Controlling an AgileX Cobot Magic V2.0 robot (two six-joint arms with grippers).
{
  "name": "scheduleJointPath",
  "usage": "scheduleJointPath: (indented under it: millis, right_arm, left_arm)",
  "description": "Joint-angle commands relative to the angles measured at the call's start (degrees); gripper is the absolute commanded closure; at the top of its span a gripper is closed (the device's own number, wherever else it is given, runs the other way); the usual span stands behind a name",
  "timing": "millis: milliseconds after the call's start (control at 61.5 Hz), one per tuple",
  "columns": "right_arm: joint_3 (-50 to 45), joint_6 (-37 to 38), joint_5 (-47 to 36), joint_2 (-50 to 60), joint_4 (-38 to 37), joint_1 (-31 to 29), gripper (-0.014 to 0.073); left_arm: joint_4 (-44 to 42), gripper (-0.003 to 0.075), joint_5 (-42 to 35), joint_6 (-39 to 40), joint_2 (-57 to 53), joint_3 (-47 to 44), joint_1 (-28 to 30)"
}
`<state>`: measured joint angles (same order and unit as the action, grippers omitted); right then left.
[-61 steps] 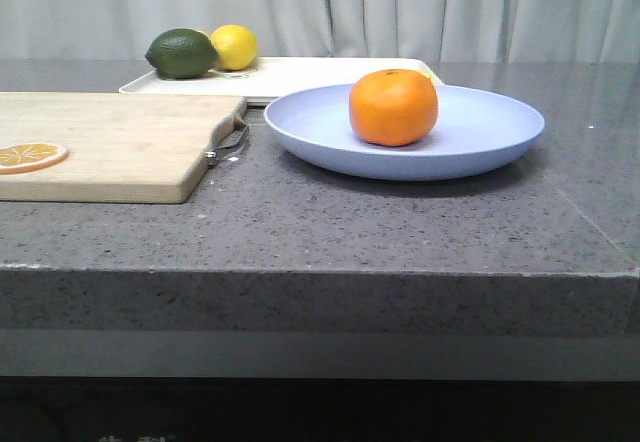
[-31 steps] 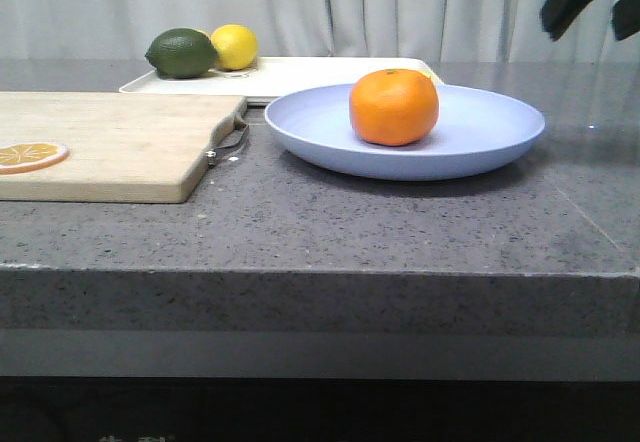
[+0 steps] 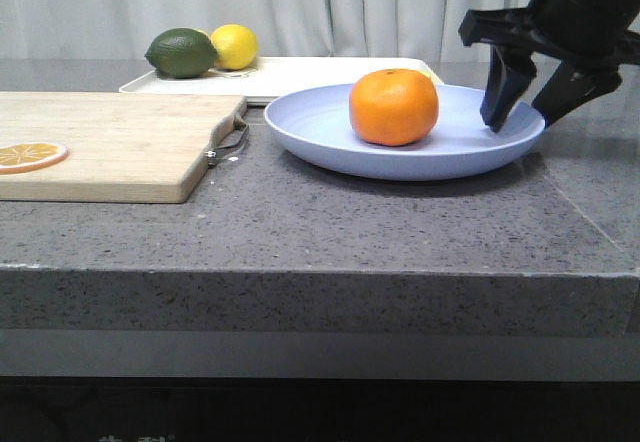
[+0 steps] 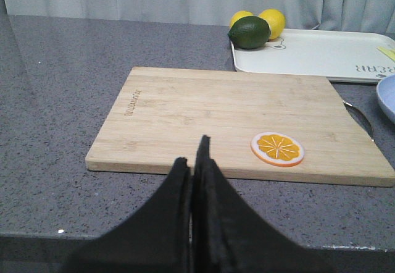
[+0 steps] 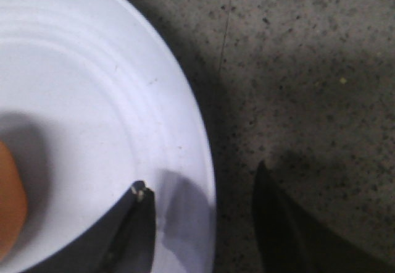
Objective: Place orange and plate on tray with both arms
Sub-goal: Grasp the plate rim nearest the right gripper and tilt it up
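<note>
Right gripper (image 3: 522,120) agape astride plate (image 3: 330,127) rim; orange (image 3: 393,107) stem-up

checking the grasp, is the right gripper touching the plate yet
Cannot tell. The right wrist view shows the right gripper open astride the plate rim, but neither view shows contact or gap plainly.

The tray (image 4: 321,54) carries grey printed letters at its right edge, reading roughly "BEAR". The cutting board (image 4: 234,118) bears a small burned-in mark near its left edge, too small to read.
</note>
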<state>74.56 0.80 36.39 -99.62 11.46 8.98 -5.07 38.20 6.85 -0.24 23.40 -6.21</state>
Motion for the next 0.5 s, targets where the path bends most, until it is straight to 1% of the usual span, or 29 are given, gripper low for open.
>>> scheduleJointPath:
  millis: [0,16,98,163,195,260,488]
  right_arm:
    - [2.2,-0.4,-1.0,2.2,0.7,-0.2,0.0411]
    - [2.2,-0.4,-1.0,2.2,0.7,-0.2,0.0445]
    - [2.3,-0.4,-1.1,2.2,0.7,-0.2,0.0560]
    - [2.4,-0.4,-1.1,2.2,0.7,-0.2,0.0628]
    - [2.4,-0.4,-1.1,2.2,0.9,-0.2,0.0648]
    - [2.4,-0.4,-0.6,2.2,1.9,-0.3,0.0665]
    - [4.9,-0.4,2.9,2.2,6.8,-0.6,0.0664]
  left_arm:
    - [0.4,0.0738,-4.7,0.5,-1.1,1.4,0.1]
    - [0.4,0.0738,-4.7,0.5,-1.1,1.4,0.1]
    - [0.4,0.0738,-4.7,0.5,-1.1,1.4,0.1]
    - [0.4,0.0738,-4.7,0.5,-1.1,1.4,0.1]
    - [0.4,0.0738,-4.7,0.5,-1.1,1.4,0.1]
    - [0.4,0.0738,-4.7,0.5,-1.1,1.4,0.1]
    - [0.4,0.0738,-4.7,0.5,-1.1,1.4,0.1]
